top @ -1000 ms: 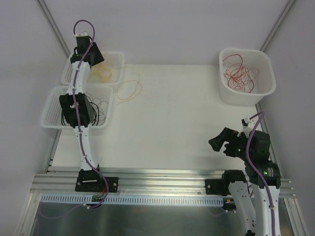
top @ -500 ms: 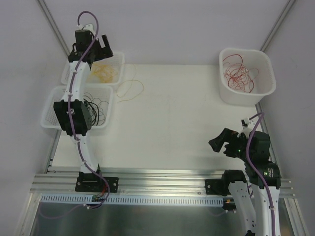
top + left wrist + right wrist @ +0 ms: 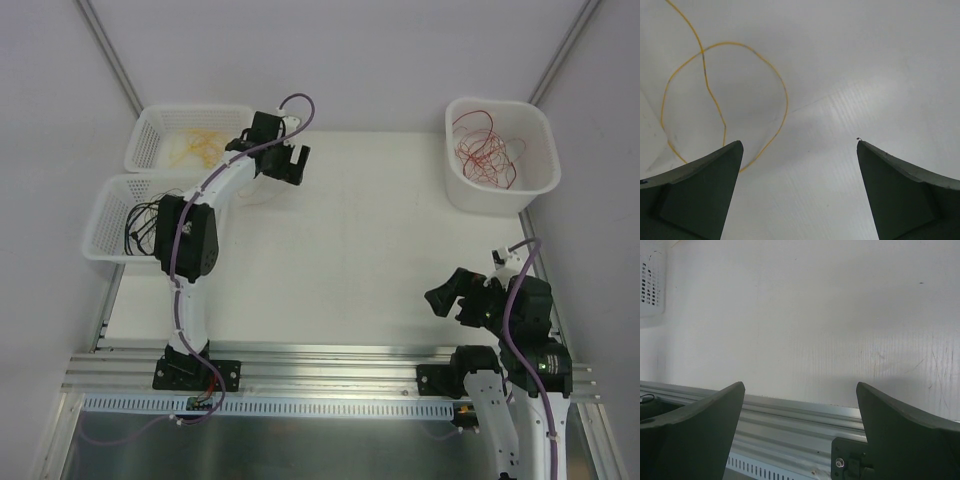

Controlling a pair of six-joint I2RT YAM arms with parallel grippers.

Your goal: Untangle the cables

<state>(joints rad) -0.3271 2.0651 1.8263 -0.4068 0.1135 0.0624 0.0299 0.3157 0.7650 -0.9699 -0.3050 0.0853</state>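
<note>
A thin yellow-orange cable [image 3: 782, 90] lies in a loose loop on the white table, just ahead and to the left of my left gripper [image 3: 799, 142], which is open and holds nothing. Seen from above, the left gripper [image 3: 292, 167] hovers over the table to the right of the back-left basket. More yellow cables [image 3: 195, 148] lie in that basket, black cables [image 3: 140, 228] in the basket nearer to me, and red cables [image 3: 488, 150] in the white bin. My right gripper [image 3: 455, 295] is open and empty near the front rail [image 3: 790, 422].
The two white mesh baskets [image 3: 150, 122] [image 3: 100, 205] stand at the table's left edge. The white bin [image 3: 545, 150] stands at the back right. A basket corner [image 3: 650, 285] shows at the far left of the right wrist view.
My left arm has swung right, from above the back-left basket out over the table beside the yellow loop, and its jaws have opened. The right arm has barely moved.
</note>
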